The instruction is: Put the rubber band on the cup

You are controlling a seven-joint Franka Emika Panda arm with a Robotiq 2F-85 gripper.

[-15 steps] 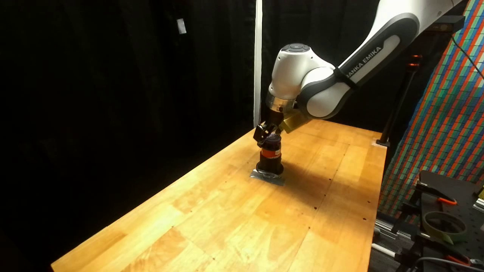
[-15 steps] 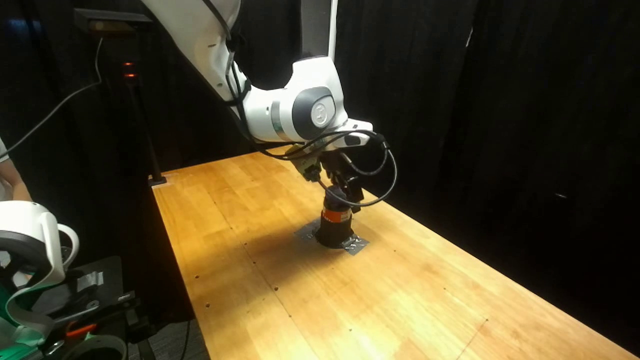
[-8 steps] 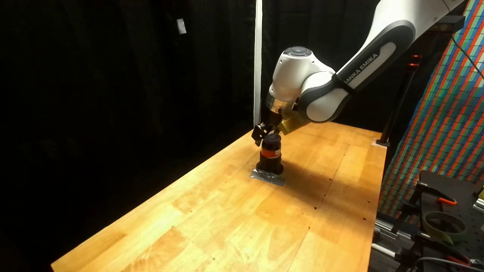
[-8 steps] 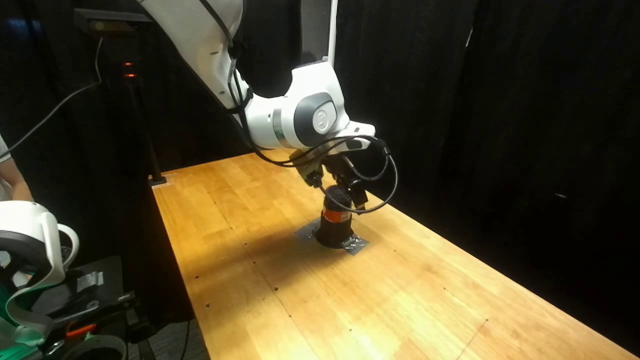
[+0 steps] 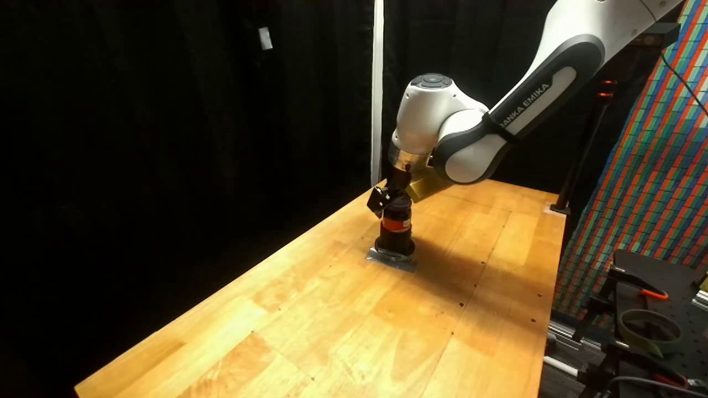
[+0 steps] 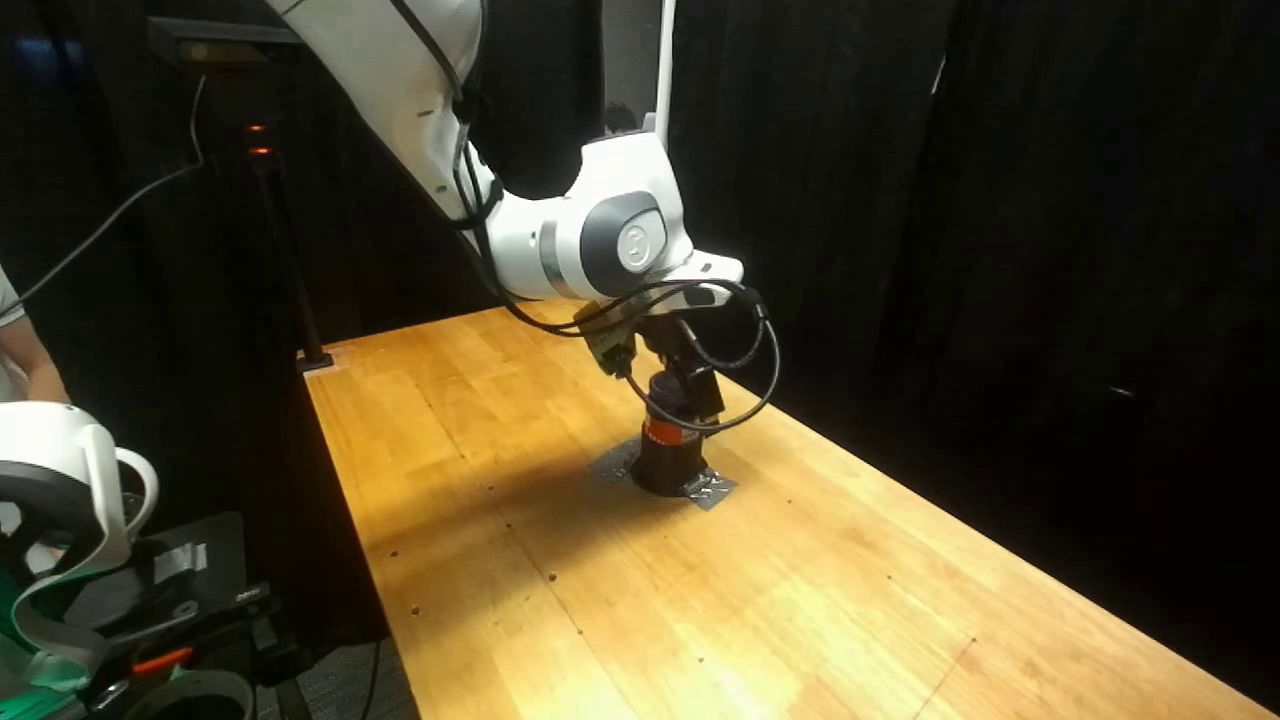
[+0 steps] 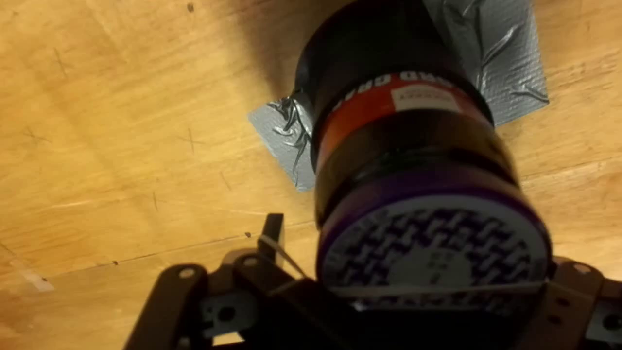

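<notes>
The cup, a dark cylinder with an orange-red stripe and a purple patterned lid, stands upright, taped to the wooden table. It also shows in an exterior view and the wrist view. My gripper is at the cup's upper end, tilted. Its jaws are spread wide, one on either side of the lid in the wrist view. The rubber band, a thin pale strip, is stretched between the fingers and crosses the lid's near part. The right fingertip is hidden behind the lid.
Grey tape holds the cup's base to the table. A loop of black cable hangs from the wrist beside the cup. The table's edge and a black curtain lie close beyond. A side cart holds a tape roll.
The arm and gripper have come down a little over the last second. In the last half second the gripper has hardly shifted sideways. The cup has not moved.
</notes>
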